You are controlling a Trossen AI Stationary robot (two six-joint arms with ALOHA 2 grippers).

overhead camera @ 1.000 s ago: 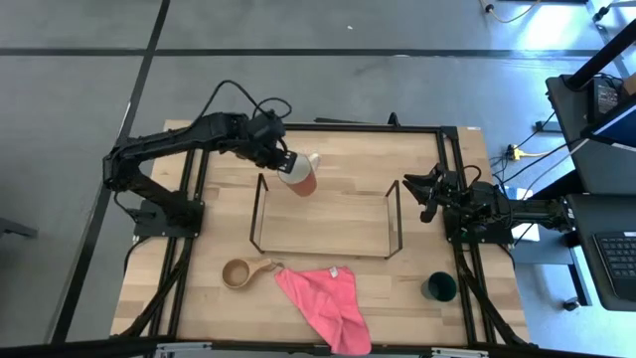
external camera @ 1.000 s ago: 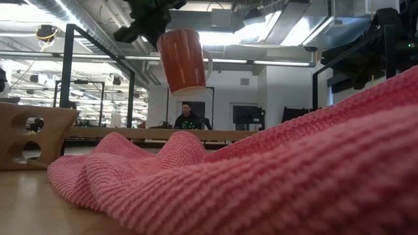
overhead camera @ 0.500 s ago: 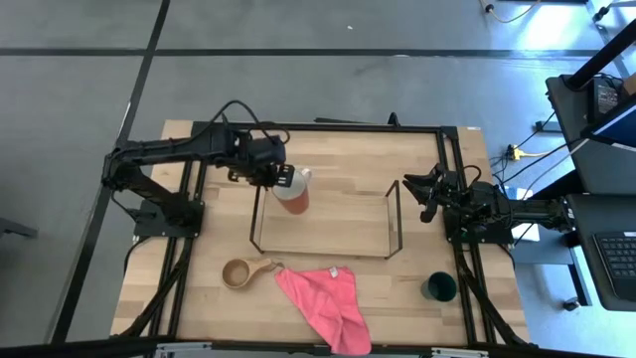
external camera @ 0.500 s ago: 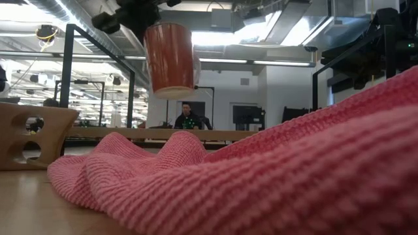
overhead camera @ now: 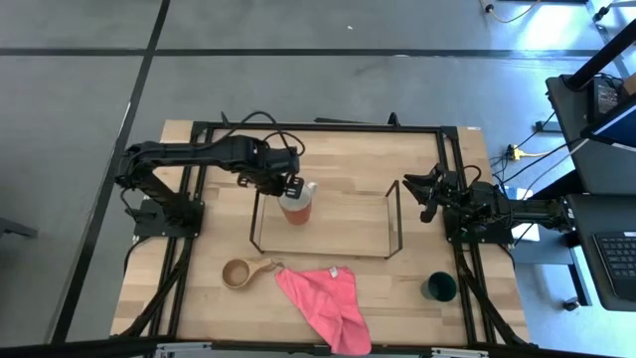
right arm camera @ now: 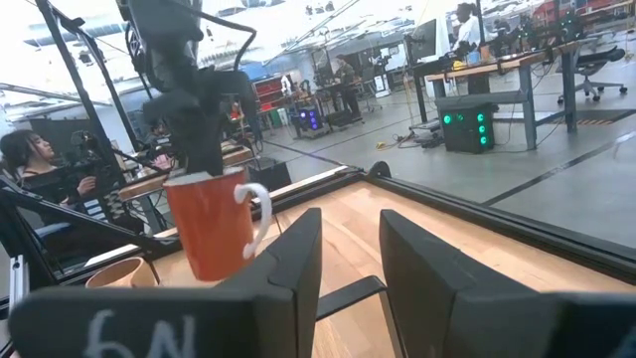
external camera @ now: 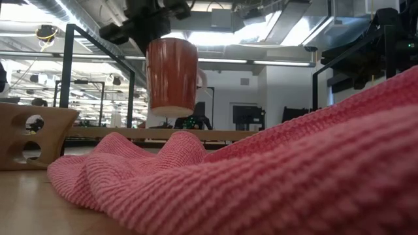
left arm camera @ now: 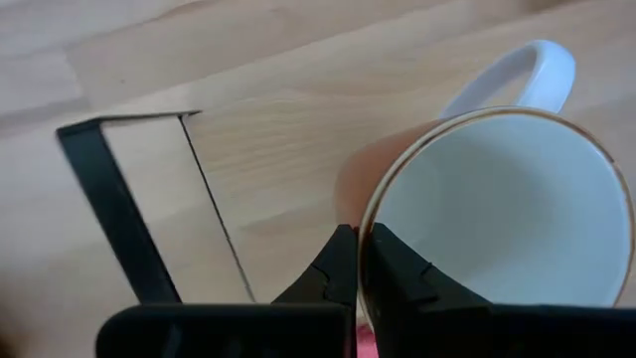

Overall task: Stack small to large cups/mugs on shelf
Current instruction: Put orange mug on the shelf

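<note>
The reddish mug (overhead camera: 297,204), white inside, hangs from my left gripper (overhead camera: 289,187) above the left end of the black rod shelf (overhead camera: 324,252). It also shows in the low view (external camera: 171,75) and the right wrist view (right arm camera: 207,235). The tan wooden cup (overhead camera: 241,272) stands on the table near the shelf's front left corner. The dark green cup (overhead camera: 438,287) stands at the front right. My right gripper (overhead camera: 412,192) is open and empty at the shelf's right end. My left gripper holds the mug by its rim (left arm camera: 364,234), on the side away from the white handle (left arm camera: 525,70). One finger (left arm camera: 396,273) is inside the mug and one (left arm camera: 338,267) outside. The fingers come from above, pointing down. The mug hangs upright, mouth up, clear of the shelf.
A pink cloth (overhead camera: 323,298) lies crumpled on the table in front of the shelf and fills the low view's foreground (external camera: 261,170). A black frame (overhead camera: 328,127) edges the table. People sit at desks in the room beyond (right arm camera: 40,164).
My left gripper has carried the mug toward the table's near edge and downward, from behind the shelf's far rail to over its left end. The mug, tilted a second ago, now hangs upright. The gripper has stayed shut on it.
</note>
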